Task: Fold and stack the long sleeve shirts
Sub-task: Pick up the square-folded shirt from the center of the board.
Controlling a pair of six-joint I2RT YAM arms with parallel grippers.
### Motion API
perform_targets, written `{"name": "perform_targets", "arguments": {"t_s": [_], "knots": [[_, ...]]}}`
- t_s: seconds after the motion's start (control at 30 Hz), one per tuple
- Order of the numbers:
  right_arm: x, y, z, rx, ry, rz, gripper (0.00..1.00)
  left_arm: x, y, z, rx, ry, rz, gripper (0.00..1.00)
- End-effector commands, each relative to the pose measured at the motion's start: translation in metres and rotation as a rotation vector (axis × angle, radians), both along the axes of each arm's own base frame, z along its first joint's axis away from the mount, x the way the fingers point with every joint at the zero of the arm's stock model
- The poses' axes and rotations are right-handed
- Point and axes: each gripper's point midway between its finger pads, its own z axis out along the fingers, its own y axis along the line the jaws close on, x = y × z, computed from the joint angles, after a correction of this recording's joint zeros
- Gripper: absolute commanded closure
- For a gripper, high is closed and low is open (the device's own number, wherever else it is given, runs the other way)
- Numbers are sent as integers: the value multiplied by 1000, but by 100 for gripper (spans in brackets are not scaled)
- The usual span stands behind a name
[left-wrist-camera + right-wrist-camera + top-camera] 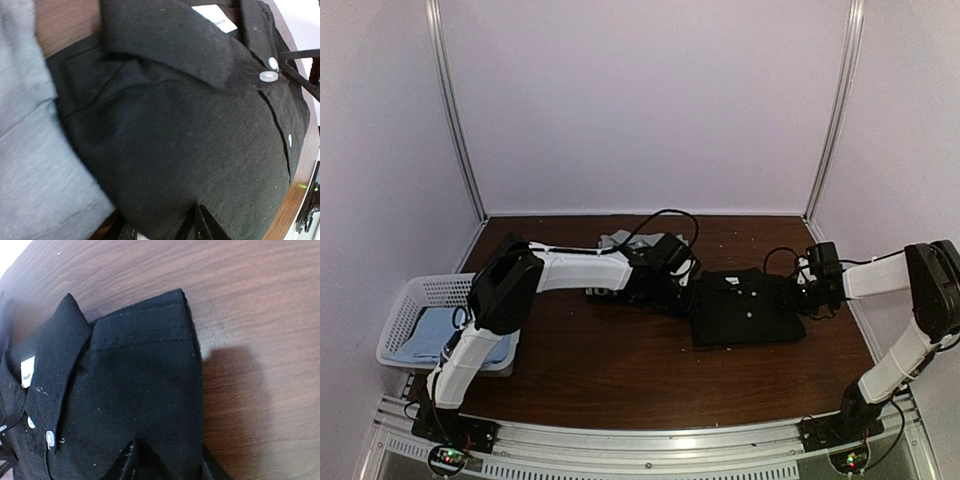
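A black long sleeve shirt [745,308], folded with its collar and white buttons showing, lies on the table right of centre. My left gripper [685,290] is at its left edge. Black cloth [190,130] fills the gap between its fingers [207,226]. My right gripper [810,296] is at the shirt's right edge, and the folded corner [145,390] runs in between its fingers [126,462]. Both pairs of jaws stand partly apart around the thick fold; a grip does not show. A greyish shirt [618,241] lies behind the left arm and beside the black one [30,150].
A white lattice basket [408,297] stands at the table's left edge with a light blue shirt [445,338] in it. Bare brown tabletop [620,370] stretches in front of the black shirt. Pale walls and two metal posts close off the back.
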Motion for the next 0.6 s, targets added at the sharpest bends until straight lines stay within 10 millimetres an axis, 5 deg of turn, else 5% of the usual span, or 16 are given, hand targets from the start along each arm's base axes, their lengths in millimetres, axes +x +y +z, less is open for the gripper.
{"name": "perform_targets", "arguments": {"t_s": [0.0,0.27,0.57], "knots": [[-13,4,-11,-23,63,5,68,-11,-22,-3,-48,13,-46,65],[-15,7,19,4,4,1,100,-11,-41,26,-113,-37,-96,98],[-14,8,78,34,-121,-17,100,-4,-50,105,-210,-174,-142,100]]}}
